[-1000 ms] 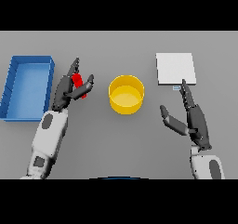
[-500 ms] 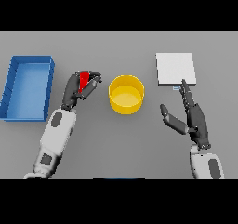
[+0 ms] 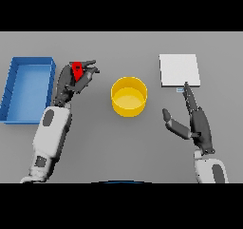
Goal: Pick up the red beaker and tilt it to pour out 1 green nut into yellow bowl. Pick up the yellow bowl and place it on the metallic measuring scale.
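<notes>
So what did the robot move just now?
The left hand, curled round the red beaker, carried it slightly forward beside the blue bin, and is still short of the yellow bowl. The bowl, the scale and the open right hand stayed put.

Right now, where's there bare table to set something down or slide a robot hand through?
Bare table lies between the yellow bowl and the metallic scale, across the far strip beyond them, and in front of the bowl between both arms. It is crowded between the blue bin and the bowl, where the left robot hand grips the red beaker. The right robot hand sits open near the scale.
</notes>
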